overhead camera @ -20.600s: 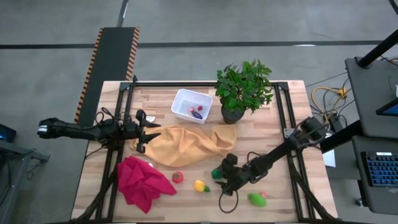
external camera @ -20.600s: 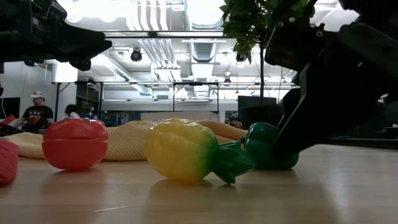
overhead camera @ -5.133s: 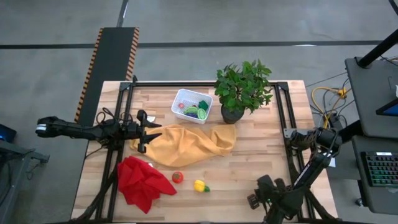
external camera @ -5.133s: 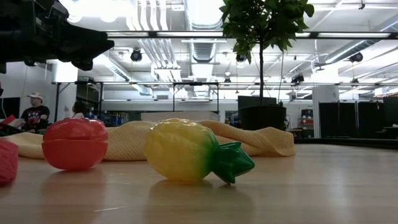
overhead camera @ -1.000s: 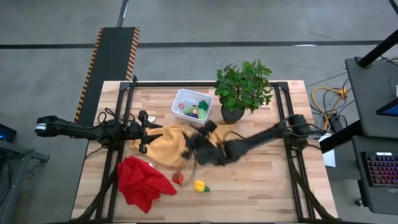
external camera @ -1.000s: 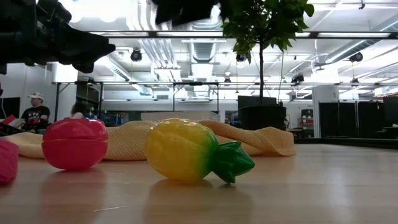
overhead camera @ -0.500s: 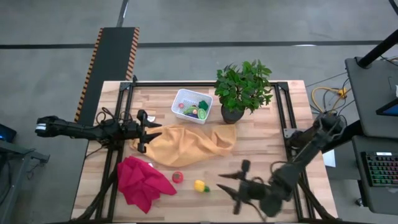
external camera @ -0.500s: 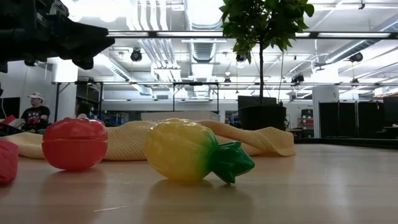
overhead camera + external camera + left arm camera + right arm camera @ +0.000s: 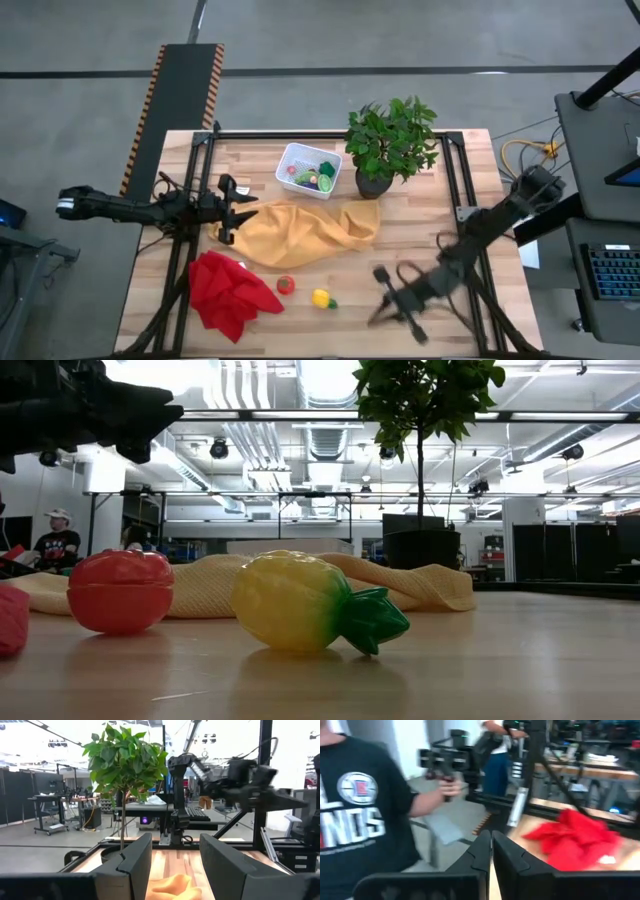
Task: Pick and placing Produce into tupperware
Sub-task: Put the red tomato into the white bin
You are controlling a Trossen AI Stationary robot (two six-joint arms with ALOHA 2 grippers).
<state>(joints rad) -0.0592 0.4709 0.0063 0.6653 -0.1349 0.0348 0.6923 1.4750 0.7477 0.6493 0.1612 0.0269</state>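
The white tupperware [image 9: 290,160] stands at the table's far middle with several pieces of produce [image 9: 315,177] in it. A red round fruit [image 9: 286,285] [image 9: 121,592] and a yellow pineapple-like piece [image 9: 321,298] [image 9: 300,602] lie on the wood near the front edge. My right gripper [image 9: 383,285] [image 9: 491,845] hangs shut and empty to the right of the yellow piece, clear of it. My left gripper [image 9: 228,208] [image 9: 175,865] stands open above the left end of the yellow cloth, with nothing between its fingers.
A yellow cloth [image 9: 300,232] lies across the table's middle and a red cloth [image 9: 228,292] lies at the near left. A potted plant [image 9: 390,145] stands right of the tupperware. A person in a dark shirt [image 9: 360,820] stands beyond the table edge.
My right gripper has swung from above the yellow cloth's middle toward the table's near right, past the yellow piece, then a little back toward the far edge, and it has shut. Green produce has gone from the wood and the tupperware holds more; the red fruit, the yellow piece and the cloths have stayed in place.
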